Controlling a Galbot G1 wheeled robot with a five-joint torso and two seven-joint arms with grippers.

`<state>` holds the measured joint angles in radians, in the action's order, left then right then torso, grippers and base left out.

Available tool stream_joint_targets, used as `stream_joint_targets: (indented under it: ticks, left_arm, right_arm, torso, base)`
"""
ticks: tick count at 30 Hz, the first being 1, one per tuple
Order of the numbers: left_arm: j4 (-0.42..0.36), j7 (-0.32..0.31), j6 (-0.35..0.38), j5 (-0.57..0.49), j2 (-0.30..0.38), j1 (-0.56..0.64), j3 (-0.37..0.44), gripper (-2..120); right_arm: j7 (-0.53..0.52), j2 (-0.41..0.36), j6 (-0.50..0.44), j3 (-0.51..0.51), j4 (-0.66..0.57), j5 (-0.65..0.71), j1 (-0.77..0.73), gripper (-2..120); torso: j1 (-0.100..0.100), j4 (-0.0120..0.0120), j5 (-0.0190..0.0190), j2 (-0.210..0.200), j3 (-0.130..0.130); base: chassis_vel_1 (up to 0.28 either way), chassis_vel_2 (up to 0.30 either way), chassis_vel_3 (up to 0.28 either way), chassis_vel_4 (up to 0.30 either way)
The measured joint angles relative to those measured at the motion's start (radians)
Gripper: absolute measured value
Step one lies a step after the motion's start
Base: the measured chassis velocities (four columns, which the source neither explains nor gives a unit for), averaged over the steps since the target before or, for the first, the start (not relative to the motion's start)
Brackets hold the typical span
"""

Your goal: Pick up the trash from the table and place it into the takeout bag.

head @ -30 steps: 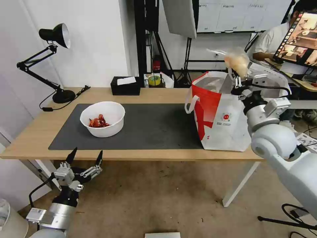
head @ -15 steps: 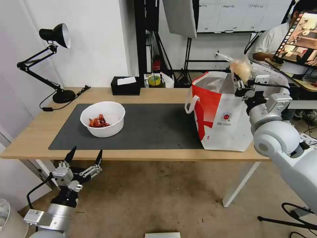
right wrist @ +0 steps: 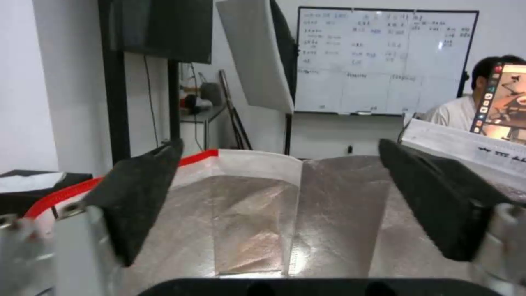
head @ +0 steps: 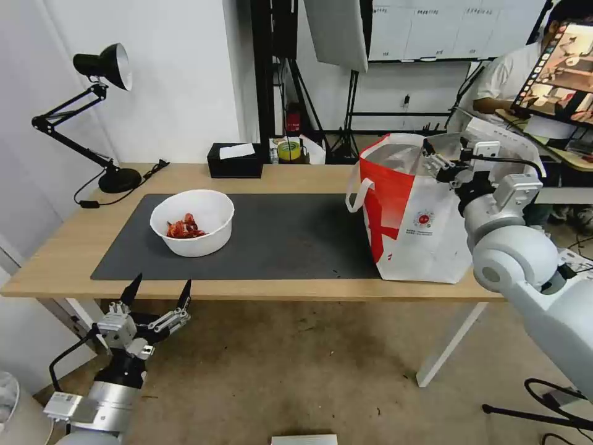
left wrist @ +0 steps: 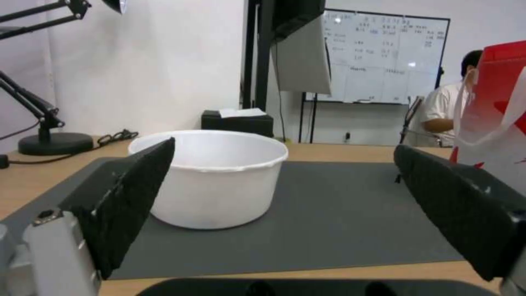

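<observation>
Now the right tool [head: 446, 156] hangs wide and empty over the upright bag [head: 415, 213]; the left tool [head: 159, 290], wide, waits off the table's near edge, in front of the bowl [head: 192, 222].

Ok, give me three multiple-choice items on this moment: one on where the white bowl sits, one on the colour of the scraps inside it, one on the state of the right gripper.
1. Where is the white bowl?
A. On the dark grey mat, toward the table's left end
B. Inside the takeout bag
C. On the floor

2. What colour are the shells in the bowl?
A. Green
B. Red
C. Blue

3. What is the state of the right gripper?
A. Shut on a tissue
B. Shut on the bowl
C. Open, over the bag's mouth

Answers:
1 A, the head view shows the bowl resting on the mat, left of the bag.
2 B, the scraps inside are red.
3 C, the right wrist view shows both fingers spread with foil lining between them.
</observation>
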<state>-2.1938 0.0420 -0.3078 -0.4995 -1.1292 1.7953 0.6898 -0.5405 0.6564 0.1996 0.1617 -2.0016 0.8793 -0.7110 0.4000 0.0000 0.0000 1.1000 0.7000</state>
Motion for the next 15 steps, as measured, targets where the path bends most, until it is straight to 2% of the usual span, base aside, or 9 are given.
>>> stream_joint_targets:
  ticks: [2,15]
  left_arm:
    - [0.0,0.0,0.0,0.0,-0.001,0.0,0.0,100]
    - [-0.014,-0.001,0.002,-0.001,0.0,0.005,0.007,100]
  right_arm:
    - [0.001,-0.001,0.0,0.0,0.0,0.0,0.001,100]
    - [0.017,-0.016,-0.005,0.03,-0.046,0.004,-0.038,100]
  torso:
    - [0.0,0.0,0.0,0.0,0.0]
    - [0.0,0.0001,0.0,0.0,0.0]
  base:
    - [0.0,0.0,0.0,0.0]
    - [0.0,0.0,0.0,0.0]
